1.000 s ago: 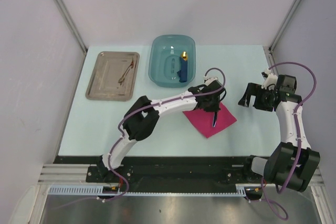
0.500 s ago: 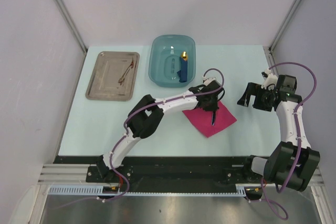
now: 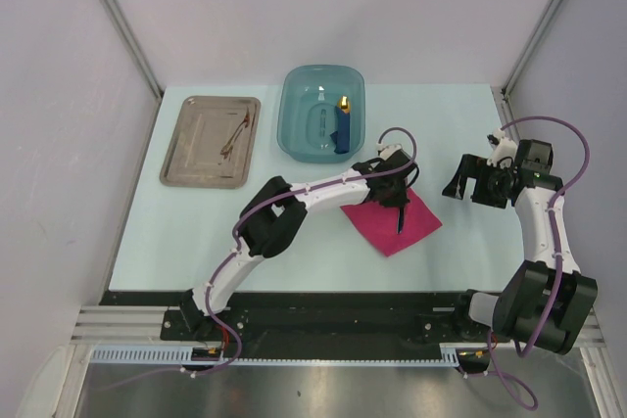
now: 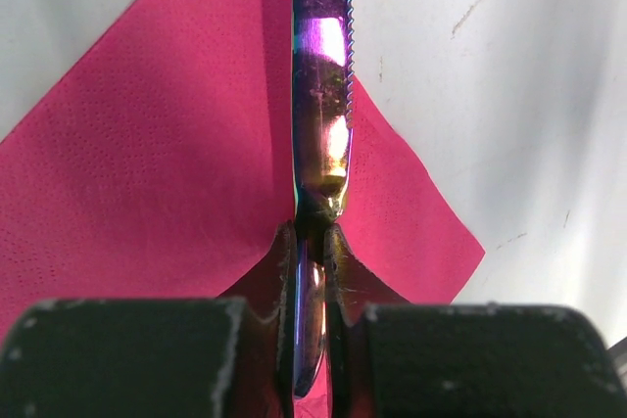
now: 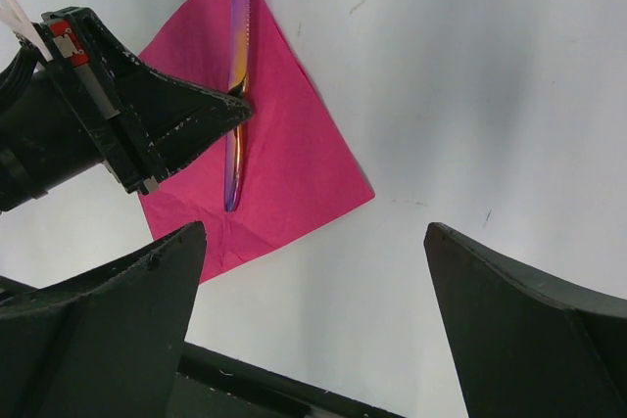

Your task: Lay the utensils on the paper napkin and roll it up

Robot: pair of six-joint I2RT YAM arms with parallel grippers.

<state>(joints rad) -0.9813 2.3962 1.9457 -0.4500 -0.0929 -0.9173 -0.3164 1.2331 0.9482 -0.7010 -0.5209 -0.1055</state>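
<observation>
**A:** Magenta paper napkin [image 3: 392,220], lying flat on the pale table [image 3: 196,232] right of centre. That much the overhead camera gives. What does it miss?

**B:** The grip. From above, the left claw [image 3: 400,205] is only a dark lump over the napkin. Its own wrist camera shows the fingers [image 4: 282,271] clenched on the handle of a knife [image 4: 321,95]. The knife is iridescent purple and gold with a serrated edge, and its blade runs out over the pink toward a corner.

**A:** Is the knife resting on the paper?

**B:** Cannot tell. The right wrist view shows it low over the napkin with the handle end above the pink, but contact is unclear.

**A:** And the right claw [image 3: 468,181]?

**B:** Spread wide and holding nothing. It sits off the napkin's right side, above bare table.

**A:** What shows only from overhead?

**B:** A grey-brown tray [image 3: 196,159] at the far left with another utensil [image 3: 235,134] lying in it. Beside it is a teal basin [image 3: 309,129] holding a blue object with a yellow tip [image 3: 343,124]
</observation>
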